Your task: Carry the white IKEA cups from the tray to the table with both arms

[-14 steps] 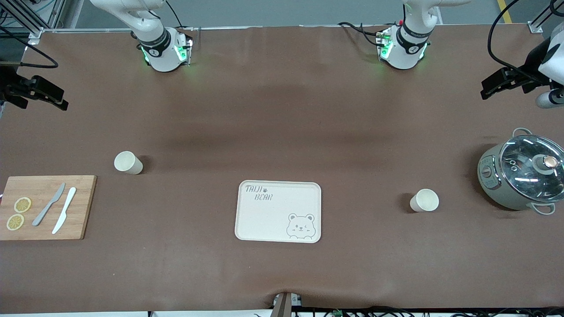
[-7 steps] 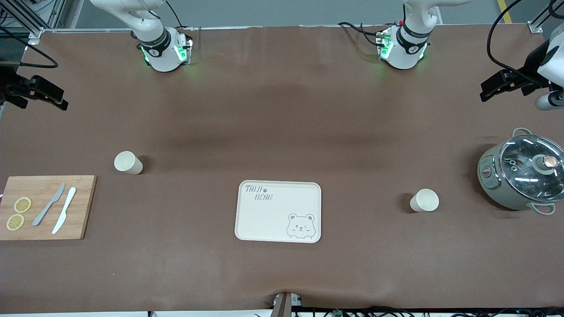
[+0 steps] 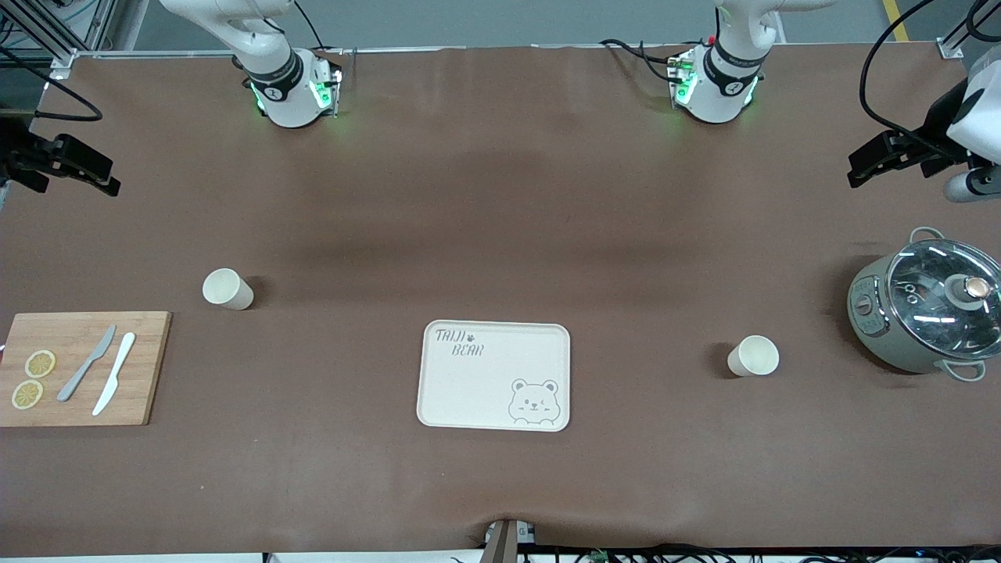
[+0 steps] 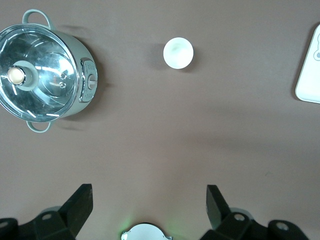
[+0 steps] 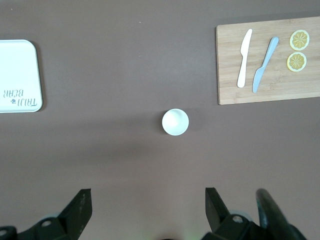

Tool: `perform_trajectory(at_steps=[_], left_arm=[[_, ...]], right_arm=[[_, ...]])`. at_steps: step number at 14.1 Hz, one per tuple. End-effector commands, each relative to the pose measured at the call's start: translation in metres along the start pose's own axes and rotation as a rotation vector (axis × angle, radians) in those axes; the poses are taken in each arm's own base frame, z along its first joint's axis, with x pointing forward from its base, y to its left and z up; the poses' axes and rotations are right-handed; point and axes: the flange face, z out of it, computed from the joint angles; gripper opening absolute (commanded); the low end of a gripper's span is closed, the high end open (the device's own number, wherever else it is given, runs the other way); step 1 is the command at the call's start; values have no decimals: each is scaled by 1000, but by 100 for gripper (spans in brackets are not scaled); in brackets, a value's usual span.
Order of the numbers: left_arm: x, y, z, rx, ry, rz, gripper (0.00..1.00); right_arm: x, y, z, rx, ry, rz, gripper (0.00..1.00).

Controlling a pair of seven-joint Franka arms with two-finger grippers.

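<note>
Plainly, both white IKEA cups (image 3: pixel 227 288) (image 3: pixel 754 356) and bear tray (image 3: pixel 494 375) hold nothing.

tray (image 3: pixel 469 391) lettered "TAIJI BEAR"

Before me, catalogued. One brown surface (image 3: pixel 500 203), bearing all that follows. One cream rectangular tray (image 3: pixel 494 375) with rounded corners, lettered "TAIJI BEAR" and carrying a bear drawing in one corner, lying flat near the middle. One wooden cutting board (image 3: pixel 82 368) at the right arm's end, holding two lemon slices (image 3: pixel 34 378) side by side, one grey knife (image 3: pixel 87 363) and one white knife (image 3: pixel 114 373), the two knives lying just apart and roughly parallel. One grey-green pot (image 3: pixel 923 313) at the left arm's end, with two loop handles and a glass lid (image 3: pixel 942 298) topped by a round knob (image 3: pixel 974 288).
</note>
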Motion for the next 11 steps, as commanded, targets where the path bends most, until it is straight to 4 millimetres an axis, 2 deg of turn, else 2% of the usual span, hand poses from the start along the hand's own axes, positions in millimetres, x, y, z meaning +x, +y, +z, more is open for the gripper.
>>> perform_trajectory(at_steps=[1,6,11], left_arm=[[-3,-5,-3,-3,14,13,100],[-15,-4,-13,-2,33,17,100],[-17,-1,-20,-5,46,14,100]], right_arm=[[-3,2,-6,-16,7,17,100],[-3,4,-5,-17,5,21,100],[-3,4,-5,-17,5,21,100]])
